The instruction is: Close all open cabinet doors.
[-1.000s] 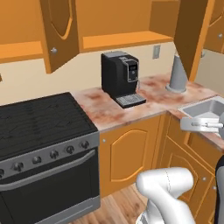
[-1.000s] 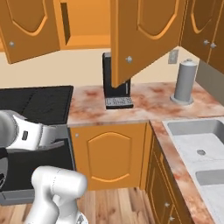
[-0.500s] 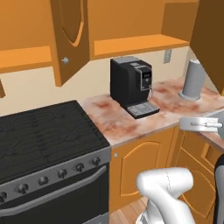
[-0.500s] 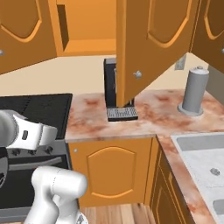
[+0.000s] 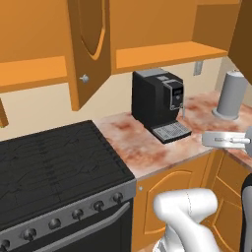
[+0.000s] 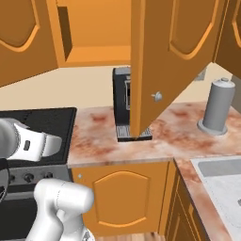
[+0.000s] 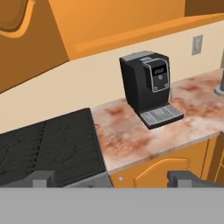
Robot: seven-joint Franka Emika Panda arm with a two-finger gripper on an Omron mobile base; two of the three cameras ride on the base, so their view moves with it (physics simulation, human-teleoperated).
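Note:
One tall orange-brown cabinet door [image 6: 174, 61] stands swung open over the counter, its silver knob [image 6: 157, 96] facing outward. Behind it the cabinet's bare shelf [image 6: 94, 52] shows. The same cabinet door [image 5: 88, 49] shows only at the top right edge of the left base view. Another cabinet door [image 6: 23, 37] angles out at the upper left, and it also fills the hand view's top left corner as an arched cabinet door [image 7: 26, 39]. My gripper [image 7: 114, 179] is open, its fingertips [image 7: 43, 178] wide apart with nothing between them. It is well back from the doors and below them.
A black coffee machine [image 5: 157, 103] stands on the marbled counter [image 5: 142, 147] beneath the open door. A grey canister [image 5: 231, 93] sits to its right. The black stove [image 5: 54, 162] lies left, a sink [image 6: 221, 179] right, and base cabinets [image 6: 122, 202] below.
The whole picture has shifted and grown as the base drove closer to the counter. The doors stand at the same angles. The gripper stays open.

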